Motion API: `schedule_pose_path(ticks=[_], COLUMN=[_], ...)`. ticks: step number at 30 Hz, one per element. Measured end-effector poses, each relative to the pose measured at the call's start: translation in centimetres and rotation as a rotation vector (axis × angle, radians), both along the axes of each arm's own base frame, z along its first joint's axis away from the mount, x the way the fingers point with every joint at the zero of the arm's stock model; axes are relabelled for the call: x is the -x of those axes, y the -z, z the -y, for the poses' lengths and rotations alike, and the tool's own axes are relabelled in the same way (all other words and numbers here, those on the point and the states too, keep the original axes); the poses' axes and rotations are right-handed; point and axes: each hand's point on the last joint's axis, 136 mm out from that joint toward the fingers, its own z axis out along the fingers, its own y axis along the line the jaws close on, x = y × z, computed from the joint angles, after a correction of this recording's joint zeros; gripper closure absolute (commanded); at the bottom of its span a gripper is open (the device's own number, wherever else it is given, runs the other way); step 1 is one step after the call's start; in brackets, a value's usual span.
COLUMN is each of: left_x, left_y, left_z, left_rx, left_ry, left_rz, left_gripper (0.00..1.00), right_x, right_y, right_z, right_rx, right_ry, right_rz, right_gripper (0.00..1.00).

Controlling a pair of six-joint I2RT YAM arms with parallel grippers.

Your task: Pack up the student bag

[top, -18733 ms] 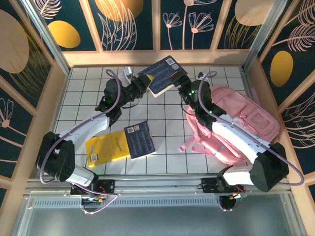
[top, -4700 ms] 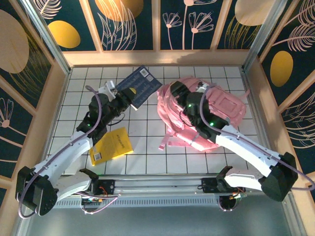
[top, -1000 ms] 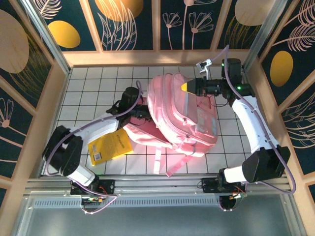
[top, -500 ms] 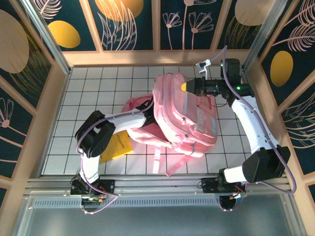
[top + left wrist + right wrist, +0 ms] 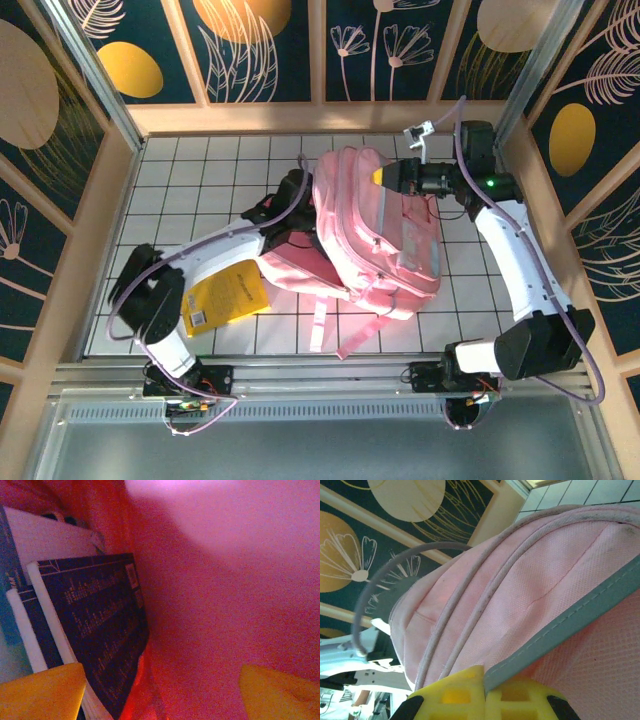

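Observation:
The student bag (image 5: 385,235), a large pink backpack, lies in the middle of the tiled table with its top held up. My right gripper (image 5: 485,692) is shut on the grey trim (image 5: 580,625) of the bag's flap, and its yellow tip (image 5: 384,175) shows at the bag's top edge. The left arm (image 5: 230,245) reaches into the bag's mouth from the left. Inside the bag, my left gripper (image 5: 160,695) stands open, its yellow fingers (image 5: 40,692) wide apart with nothing between them. Dark blue books (image 5: 95,630) lie stacked against the pink lining (image 5: 225,595).
A yellow book (image 5: 226,296) lies on the tiles at the front left, under the left arm. The bag's pink straps (image 5: 322,325) trail toward the near edge. Wooden walls close in the table on three sides.
My left gripper has opened inside the bag, and its arm has drawn back partway out of the opening. The right gripper has closed on the bag's trim.

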Motion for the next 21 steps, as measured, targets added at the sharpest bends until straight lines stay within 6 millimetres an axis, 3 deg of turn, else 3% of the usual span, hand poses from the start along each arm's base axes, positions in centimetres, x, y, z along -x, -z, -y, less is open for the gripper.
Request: schedule_pose_path(ticks=[5,14,21], left_x=[-0.1,-0.7,-0.5], left_y=[-2.7,-3.1,-5.4], left_z=[-3.1,-10.4,-13.5], left_rx=[0.024,-0.084,-0.208], left_ry=[-0.060,-0.269,-0.345], left_rz=[0.060,0.106,0.205], left_gripper=[0.20,0.19,0.18], right_x=[-0.4,-1.2,-2.5], right_y=[0.1,1.0,2.9], right_z=[0.6,1.8,2.5], right_rx=[0.019,0.075,0.151], right_ry=[0.041,0.140,0.235], right_rz=[0.008,0.009,0.021], right_gripper=[1.00,1.00,1.00])
